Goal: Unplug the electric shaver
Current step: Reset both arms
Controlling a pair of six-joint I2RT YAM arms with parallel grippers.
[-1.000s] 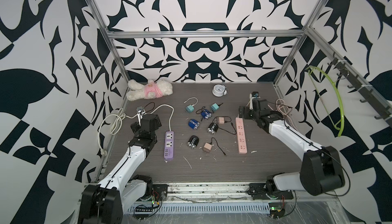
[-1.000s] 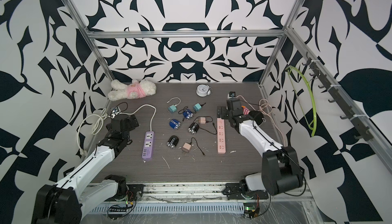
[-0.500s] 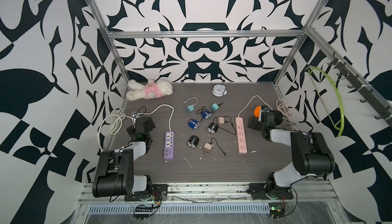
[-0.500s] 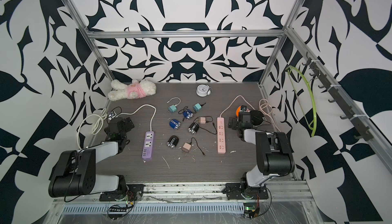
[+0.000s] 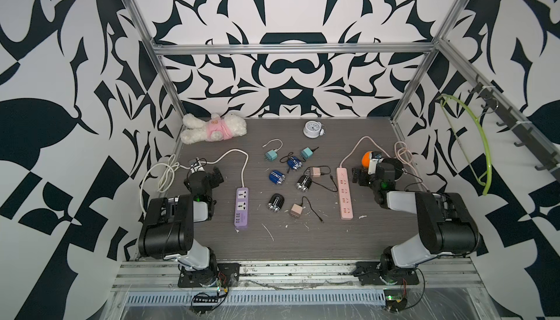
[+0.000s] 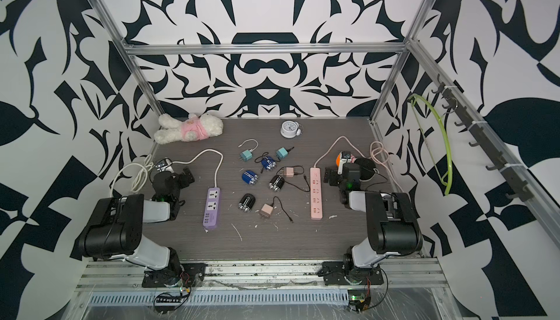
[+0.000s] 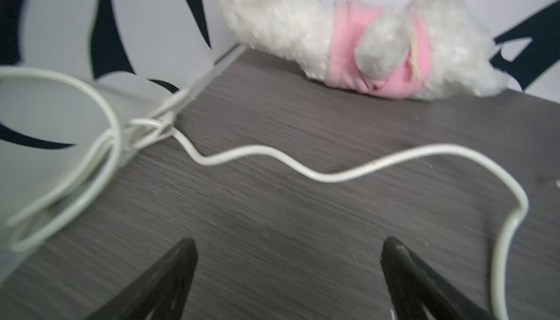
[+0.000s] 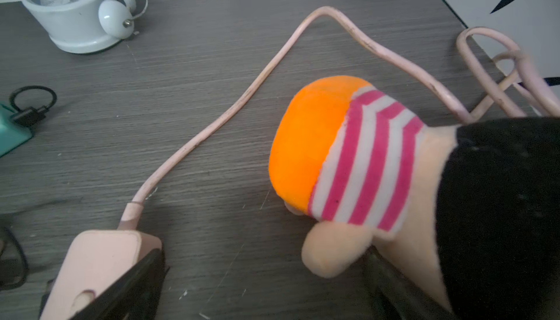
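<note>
Black shaver (image 5: 303,182) mid-surface, between purple strip (image 5: 241,204) and pink strip (image 5: 345,192) — light, hard, smooth, likely slippery. Pinch across body; pull thin cord (image 5: 325,186) at plug end. Left fingers (image 7: 169,276), right fingers (image 8: 133,285) — wide, empty.

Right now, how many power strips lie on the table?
2. The purple power strip lies near the left arm; the pink power strip lies near the right arm. None seems hidden.
</note>
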